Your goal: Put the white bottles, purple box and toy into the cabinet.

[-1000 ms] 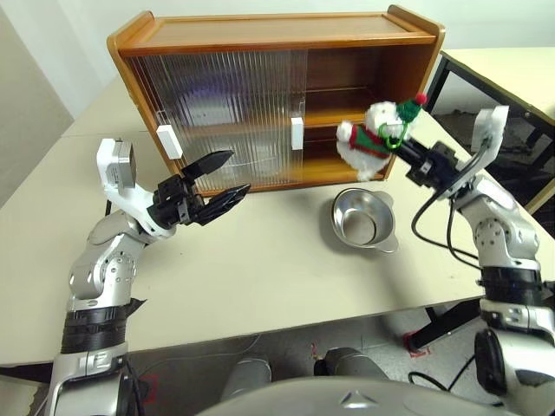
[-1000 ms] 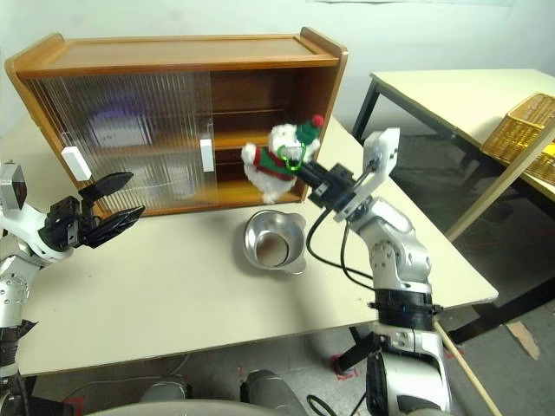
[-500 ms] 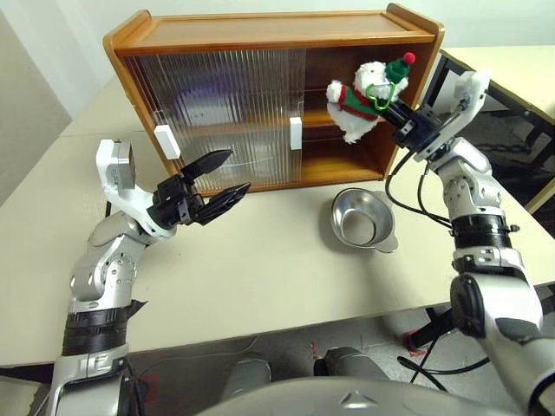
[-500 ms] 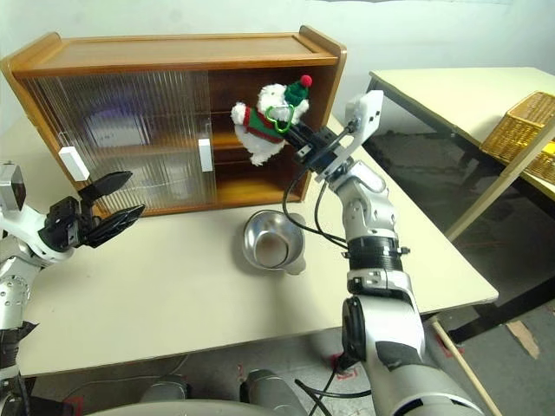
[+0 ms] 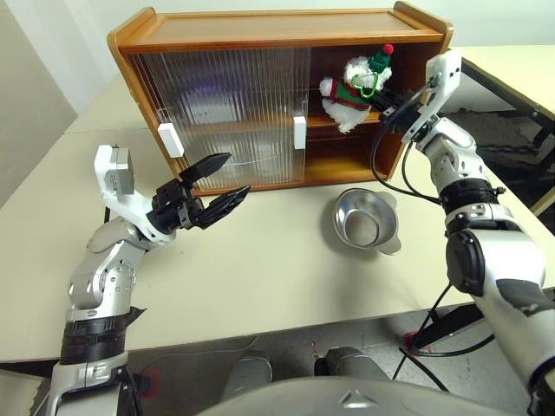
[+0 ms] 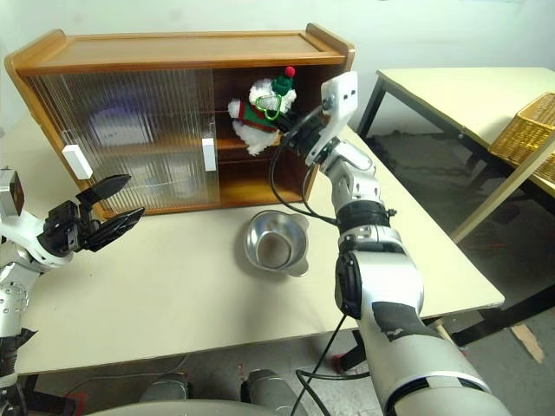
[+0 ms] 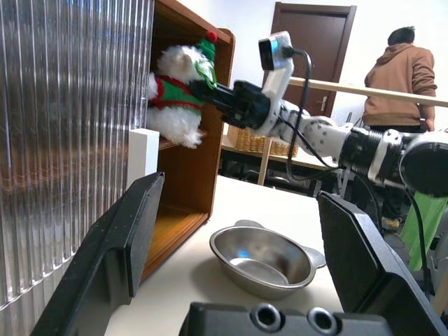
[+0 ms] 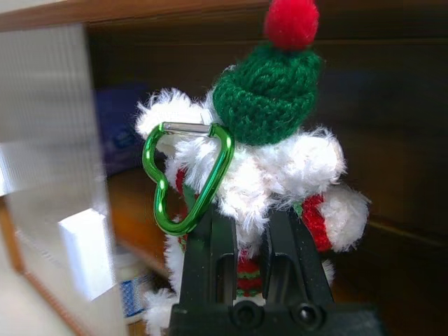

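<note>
My right gripper [image 5: 380, 95] is shut on the toy [image 5: 351, 87], a white plush in a green-and-red outfit with a green hat and red pompom. It holds the toy in the open right end of the cabinet [image 5: 277, 30], at the upper shelf. A green carabiner [image 8: 185, 178] hangs from the toy. A purple shape [image 5: 212, 87], likely the purple box, shows blurred through the ribbed sliding doors. What looks like a white bottle [image 8: 136, 290] with a blue label stands on the shelf past the door edge. My left gripper [image 5: 236, 173] is open and empty above the table in front of the doors.
A shiny steel bowl [image 5: 366, 221] sits on the table [image 5: 260, 269] just in front of the cabinet's open side. A second table [image 6: 451, 95] with a wicker basket [image 6: 520, 130] stands to the right. A person [image 7: 402, 77] stands far behind.
My right arm has carried the toy up and forward, from above the bowl into the cabinet's open upper shelf. The left arm has stayed where it was.
</note>
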